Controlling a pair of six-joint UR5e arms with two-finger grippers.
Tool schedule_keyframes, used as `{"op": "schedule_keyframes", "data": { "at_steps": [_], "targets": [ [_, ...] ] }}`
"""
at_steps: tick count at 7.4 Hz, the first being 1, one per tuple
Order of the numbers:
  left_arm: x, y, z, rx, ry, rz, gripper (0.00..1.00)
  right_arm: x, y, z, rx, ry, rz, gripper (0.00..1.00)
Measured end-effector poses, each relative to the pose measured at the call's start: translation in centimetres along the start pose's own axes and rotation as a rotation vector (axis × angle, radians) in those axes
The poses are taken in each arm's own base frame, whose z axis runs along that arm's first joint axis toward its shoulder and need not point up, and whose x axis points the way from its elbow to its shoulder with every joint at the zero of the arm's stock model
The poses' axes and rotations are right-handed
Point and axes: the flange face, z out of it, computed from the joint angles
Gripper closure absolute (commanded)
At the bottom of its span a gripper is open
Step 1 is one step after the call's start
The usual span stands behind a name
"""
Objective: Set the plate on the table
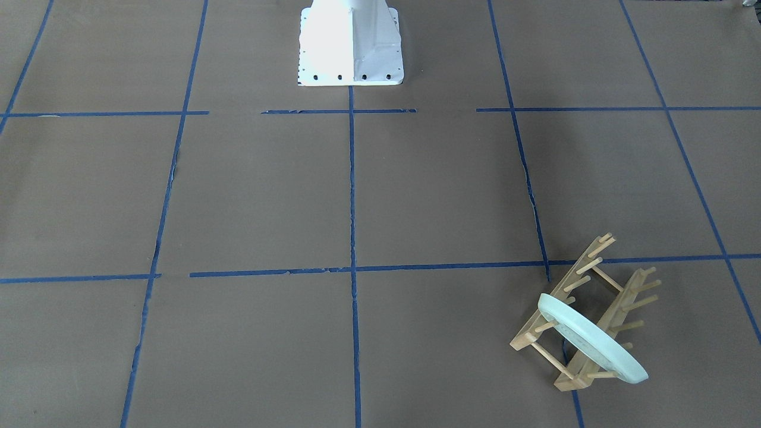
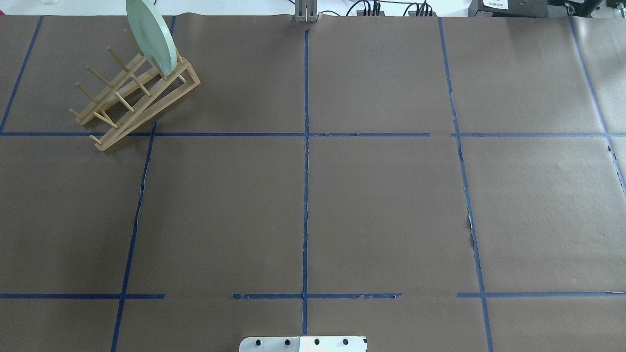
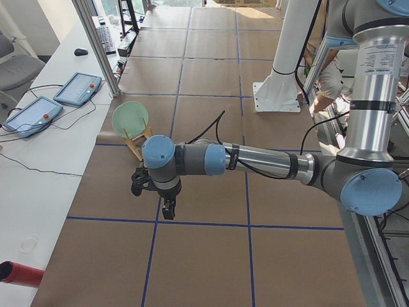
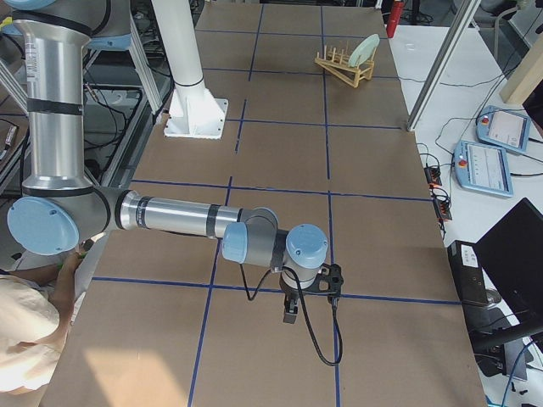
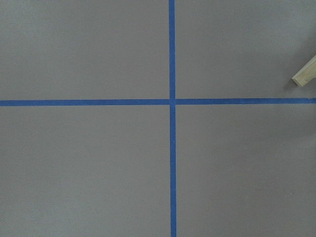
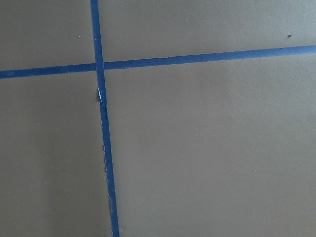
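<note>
Plate: we see the round pale mint-green glossy plate (image 1: 594,342) (image 2: 150,34) (image 3: 130,118) (image 4: 366,48) standing on edge, tilted, between the pegs at one end of the light wooden peg rack (image 1: 562,290). It is not lying flat on the bench.
Bench: the flat brown paper-like bench (image 1: 261,196) is split into big rectangles by blue tape lines (image 5: 172,148). The rack sits aslant on its far-left part, as the robot faces it.
Left gripper: the left gripper (image 3: 168,210) hangs pointing down over the bench, near the rack but apart from the plate. We cannot tell whether it is released or clenched.
Right gripper: the right gripper (image 4: 289,314) hangs pointing down, well apart from the plate. Again we cannot tell its state.
Base: the white robot base (image 1: 351,44) stands at the bench's edge.
Writing: we find a printed label on the left arm's column (image 3: 380,61), too small to read.
</note>
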Motion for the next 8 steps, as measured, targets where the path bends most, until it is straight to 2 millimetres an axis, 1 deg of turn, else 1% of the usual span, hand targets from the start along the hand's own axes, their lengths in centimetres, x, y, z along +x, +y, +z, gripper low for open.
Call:
{"op": "schedule_keyframes", "data": {
  "at_steps": [3,4,5,6,7,8],
  "targets": [
    [1.0,-1.0,-0.9,0.020,0.000,0.023,0.00,0.0,0.0,0.0,0.000,0.000,0.000,0.00],
    [1.9,-2.0,-1.6,0.036,-0.001,0.040,0.00,0.0,0.0,0.0,0.001,0.000,-0.001,0.00],
    [3.5,-4.0,-3.0,0.065,-0.004,0.072,0.00,0.0,0.0,0.0,0.000,0.000,0.000,0.00],
    [5.5,-6.8,-4.7,0.114,-0.009,0.127,0.00,0.0,0.0,0.0,0.000,0.000,0.000,0.00],
    [6.9,-9.9,-6.0,0.180,-0.012,0.185,0.00,0.0,0.0,0.0,0.000,0.000,0.000,0.00],
    [7.8,-12.5,-6.3,0.241,-0.003,0.191,0.00,0.0,0.0,0.0,0.000,0.000,0.000,0.00]
  ]
}}
